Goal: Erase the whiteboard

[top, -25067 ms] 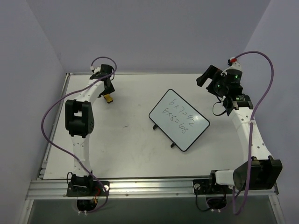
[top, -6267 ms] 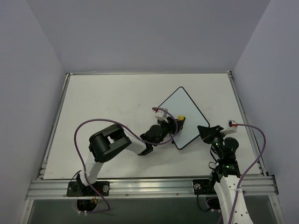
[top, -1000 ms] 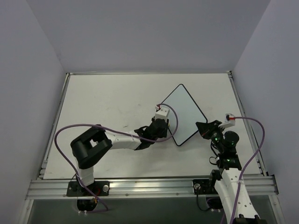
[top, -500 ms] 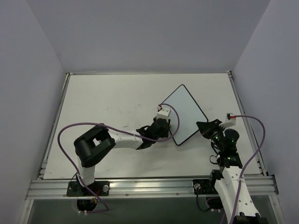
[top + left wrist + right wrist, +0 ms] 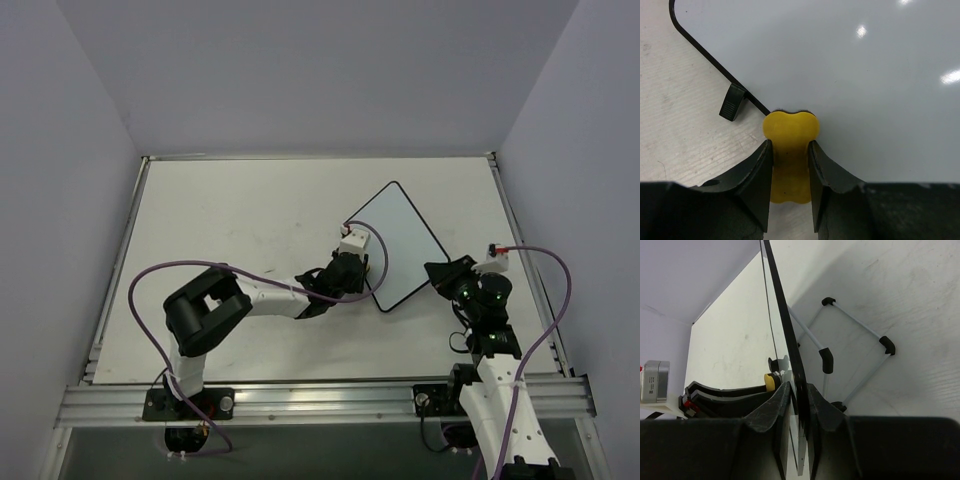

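The whiteboard (image 5: 396, 238) lies slanted right of the table's middle, and its white face (image 5: 865, 70) shows no writing. A yellow eraser (image 5: 789, 131) rests against the board's black frame at its lower left edge, beside a black foot (image 5: 731, 102). My left gripper (image 5: 788, 146) is shut on that eraser; in the top view this gripper (image 5: 360, 284) sits at the board's near left edge. My right gripper (image 5: 796, 388) clamps the board's thin black edge (image 5: 784, 315), seen edge-on. From above, the right gripper (image 5: 438, 272) is at the board's near right side.
The board's wire stand with black-capped ends (image 5: 856, 340) lies against the white tabletop (image 5: 230, 220) under it. A metal rail (image 5: 320, 400) runs along the near edge, and purple-grey walls close in the table on three sides. Cables loop from both arms.
The board has shifted slightly to the right. My left gripper has moved with the eraser from the table's left side to the board's near left edge.
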`<move>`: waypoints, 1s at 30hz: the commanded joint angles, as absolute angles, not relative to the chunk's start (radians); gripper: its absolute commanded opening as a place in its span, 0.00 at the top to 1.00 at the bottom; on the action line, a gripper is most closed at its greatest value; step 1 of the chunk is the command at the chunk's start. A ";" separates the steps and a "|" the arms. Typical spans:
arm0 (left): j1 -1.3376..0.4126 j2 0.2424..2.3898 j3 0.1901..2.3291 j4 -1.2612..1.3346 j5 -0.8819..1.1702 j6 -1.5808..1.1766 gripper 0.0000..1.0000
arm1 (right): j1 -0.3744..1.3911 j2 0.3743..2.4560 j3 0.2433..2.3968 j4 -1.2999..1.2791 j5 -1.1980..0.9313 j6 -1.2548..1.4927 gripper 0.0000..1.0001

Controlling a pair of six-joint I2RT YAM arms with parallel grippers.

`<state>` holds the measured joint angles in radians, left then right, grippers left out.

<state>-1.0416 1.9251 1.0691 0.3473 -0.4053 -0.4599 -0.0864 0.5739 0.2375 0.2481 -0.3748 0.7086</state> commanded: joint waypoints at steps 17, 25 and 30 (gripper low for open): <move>-1.058 1.967 1.170 0.334 -0.333 -0.428 0.98 | -0.101 0.761 0.267 0.546 -0.301 0.577 1.00; -1.057 1.971 1.181 0.327 -0.327 -0.420 0.98 | -0.126 0.878 0.272 0.725 -0.419 0.465 1.00; -1.057 1.970 1.178 0.331 -0.331 -0.420 0.98 | -0.146 0.778 0.236 0.681 -0.382 0.416 1.00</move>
